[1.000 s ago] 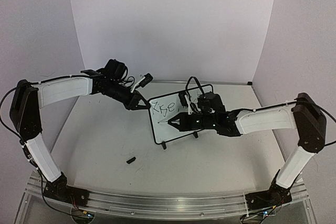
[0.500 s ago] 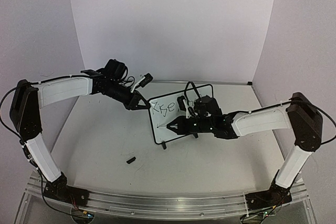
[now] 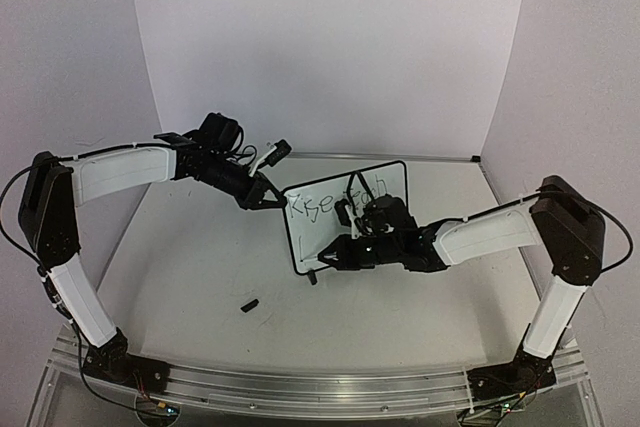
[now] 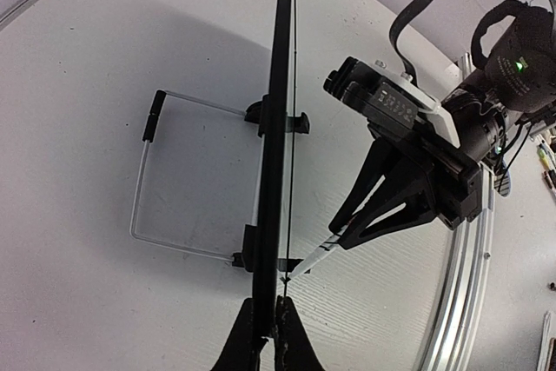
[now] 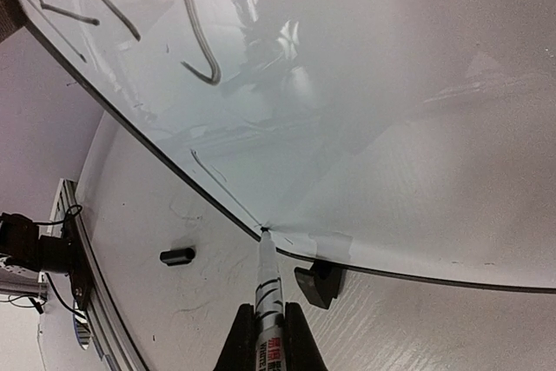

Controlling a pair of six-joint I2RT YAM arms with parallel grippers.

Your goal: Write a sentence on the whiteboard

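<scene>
whiteboard (image 3: 318,230): upright, centre of table (image 3: 200,267), long axis left-right | left gripper (image 3: 268,197): clamped on its upper-left edge | right gripper (image 3: 330,255): nearer the face, pinching marker (image 5: 268,288), tip at lower-left frame, below sentence (image 3: 312,207); blank area lies rightward

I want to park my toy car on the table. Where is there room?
Bare table lies left of the whiteboard, behind the little black cap, and in front of the right arm. Around the whiteboard it's crowded: the left claw and right claw meet there.

Small black cap (image 3: 249,304) lying on pale tabletop (image 3: 200,267)
</scene>
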